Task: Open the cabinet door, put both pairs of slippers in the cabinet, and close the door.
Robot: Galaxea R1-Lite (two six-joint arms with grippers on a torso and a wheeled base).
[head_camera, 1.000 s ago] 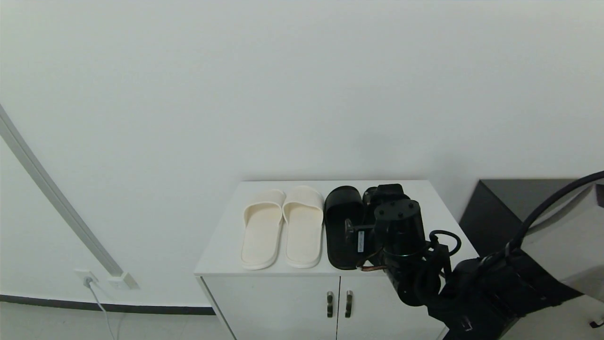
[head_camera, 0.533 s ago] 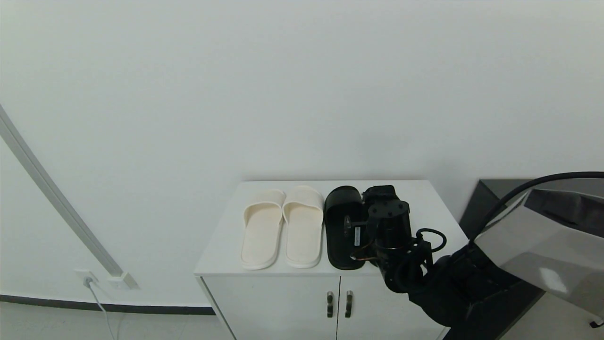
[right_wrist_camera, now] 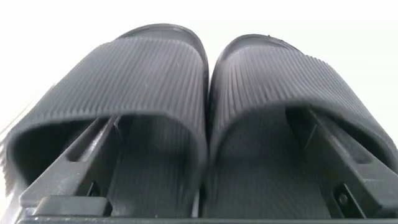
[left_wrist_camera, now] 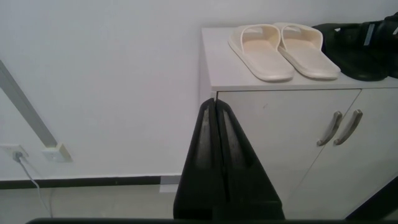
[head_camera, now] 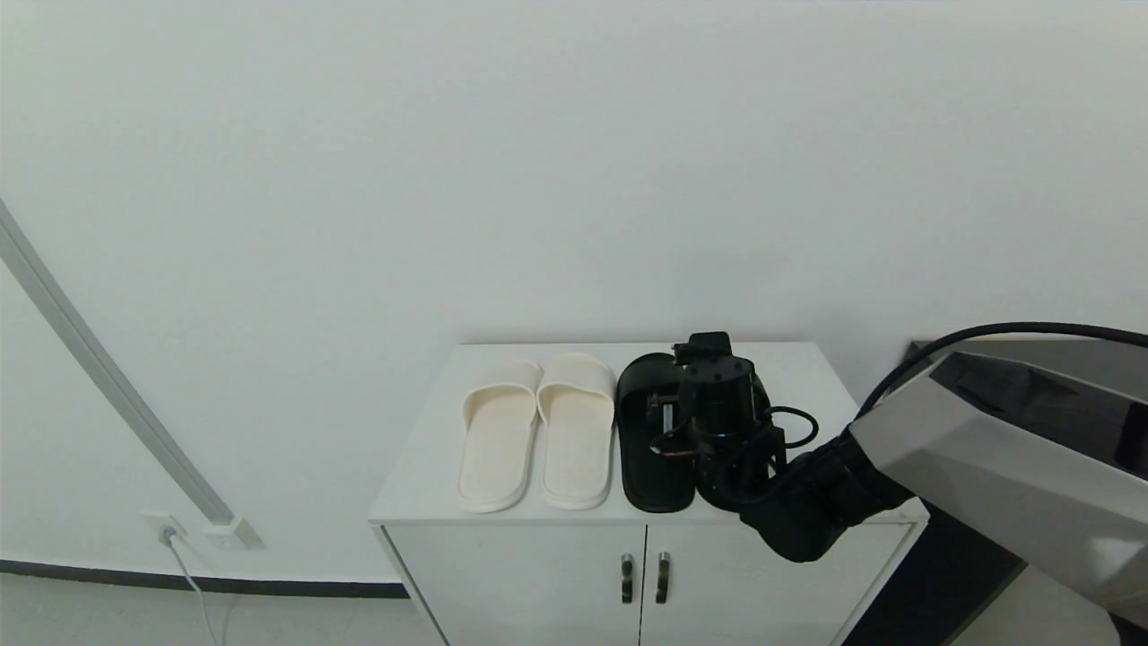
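Observation:
A white cabinet (head_camera: 421, 467) stands against the wall with both doors (head_camera: 538, 583) closed, its handles (head_camera: 644, 577) side by side. On top lie a cream pair of slippers (head_camera: 538, 431) and, to their right, a black pair (head_camera: 653, 440). My right gripper (head_camera: 700, 386) hovers low over the black pair. In the right wrist view it (right_wrist_camera: 202, 124) is open, one finger (right_wrist_camera: 93, 149) under the strap of the left black slipper (right_wrist_camera: 143, 74), the other inside the right one (right_wrist_camera: 286, 74). My left gripper (left_wrist_camera: 214, 109) is shut and empty, below the cabinet's left front corner.
A wall socket (head_camera: 161, 525) with a cable sits low on the left, under a slanting grey conduit (head_camera: 90, 359). Bare floor lies left of the cabinet. The cream slippers (left_wrist_camera: 283, 50) lie close beside the black pair (left_wrist_camera: 354, 59).
My right arm has pushed forward toward the wall, carrying its gripper further along the black slippers. The slippers, the cabinet doors and the left arm have stayed still.

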